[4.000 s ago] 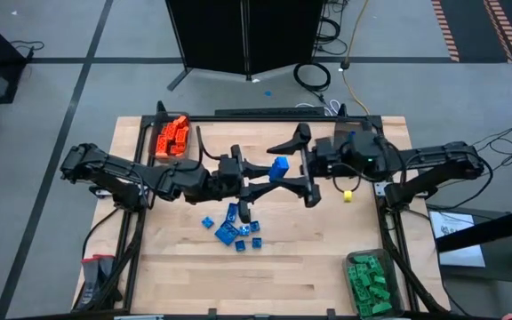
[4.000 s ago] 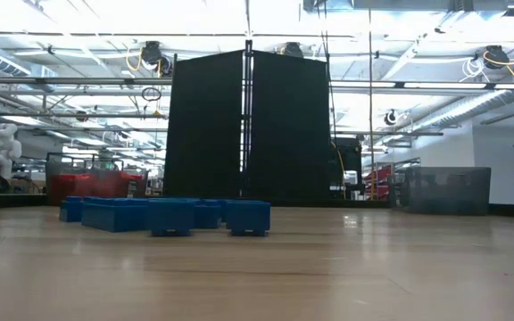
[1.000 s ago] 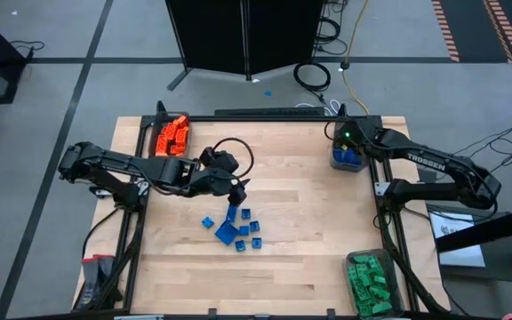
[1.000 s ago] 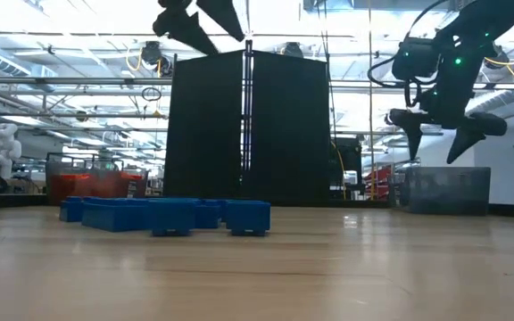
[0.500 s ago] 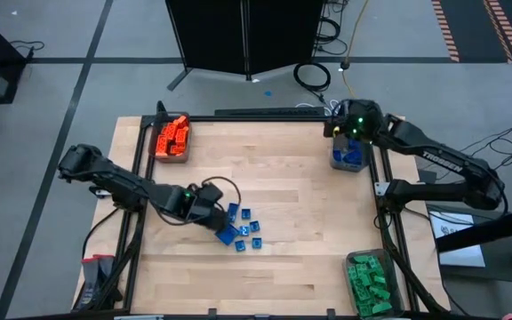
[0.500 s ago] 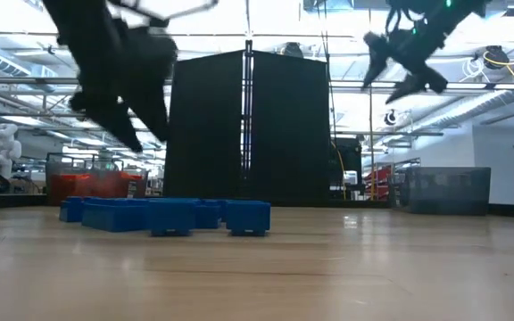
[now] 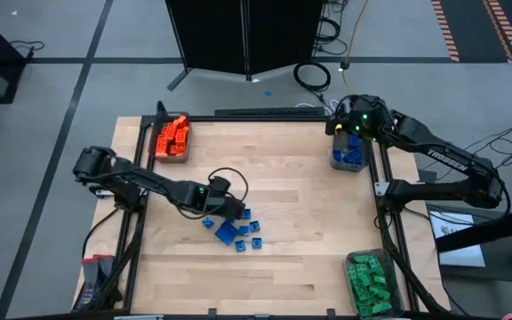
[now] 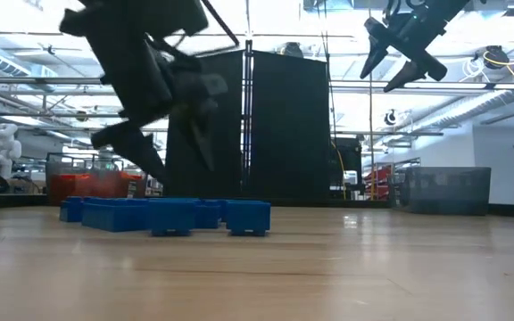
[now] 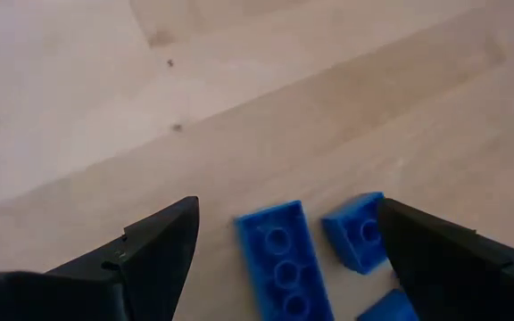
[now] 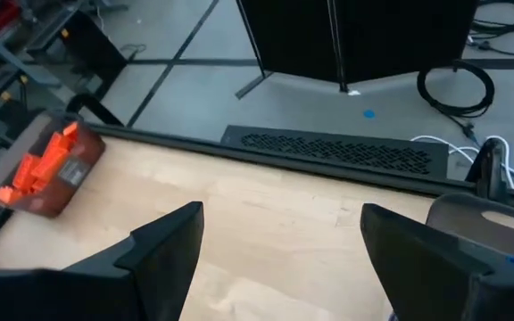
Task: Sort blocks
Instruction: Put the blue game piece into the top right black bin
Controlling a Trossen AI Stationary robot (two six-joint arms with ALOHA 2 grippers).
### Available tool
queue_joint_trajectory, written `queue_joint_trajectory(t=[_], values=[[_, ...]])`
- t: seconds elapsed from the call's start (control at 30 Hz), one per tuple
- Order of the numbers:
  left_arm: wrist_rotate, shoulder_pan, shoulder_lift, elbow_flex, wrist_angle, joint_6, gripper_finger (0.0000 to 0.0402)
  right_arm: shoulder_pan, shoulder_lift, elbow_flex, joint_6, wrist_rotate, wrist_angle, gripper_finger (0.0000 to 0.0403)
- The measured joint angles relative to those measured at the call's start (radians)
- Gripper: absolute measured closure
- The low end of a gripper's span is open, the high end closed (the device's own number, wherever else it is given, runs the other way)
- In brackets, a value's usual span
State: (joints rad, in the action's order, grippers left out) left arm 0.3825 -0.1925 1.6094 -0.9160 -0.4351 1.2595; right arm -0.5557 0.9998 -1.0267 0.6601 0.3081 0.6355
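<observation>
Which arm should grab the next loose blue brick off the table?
Left. Its open hand hangs right over the loose blue bricks mid-table, two bricks between its fingers' line. The right hand is open over the far-right bin of blue bricks, well away.

The table is pale, matt wood with visible grain; the blue blocks are smooth, glossy plastic with studs.

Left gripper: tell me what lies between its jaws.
In the left wrist view, the left gripper is open over bare wood, with two blue blocks: a long one and a smaller one beside it.
</observation>
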Motion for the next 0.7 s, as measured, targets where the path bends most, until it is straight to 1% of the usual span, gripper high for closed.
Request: queue_joint_trajectory(t=[0.1,0.23,0.4,0.47,0.57,0.63,0.7], values=[[-0.040,0.002,0.053,-0.010,0.003,0.030,0.0062,0.015,0.000,0.000,-0.013,0.000,0.005,0.0106],[-0.118,-0.011,0.128,-0.020,-0.002,0.046,0.0062,0.031,0.000,0.000,-0.018,0.000,0.010,0.0106],[-0.134,-0.030,0.174,-0.031,-0.022,0.107,0.0063,0.034,0.000,0.000,-0.018,0.000,0.012,0.0106],[-0.133,-0.038,0.177,-0.031,-0.026,0.112,0.0071,0.034,0.000,0.000,-0.018,0.000,0.013,0.0106],[-0.140,-0.041,0.178,-0.030,-0.034,0.116,0.0108,0.034,0.000,0.000,-0.015,0.000,0.013,0.0106],[-0.156,-0.041,0.177,-0.030,-0.041,0.120,0.0148,0.034,0.000,0.000,-0.011,0.000,0.012,0.0106],[-0.179,-0.046,0.178,-0.039,-0.050,0.118,0.0196,0.034,0.000,0.000,-0.011,0.000,0.013,0.0106]])
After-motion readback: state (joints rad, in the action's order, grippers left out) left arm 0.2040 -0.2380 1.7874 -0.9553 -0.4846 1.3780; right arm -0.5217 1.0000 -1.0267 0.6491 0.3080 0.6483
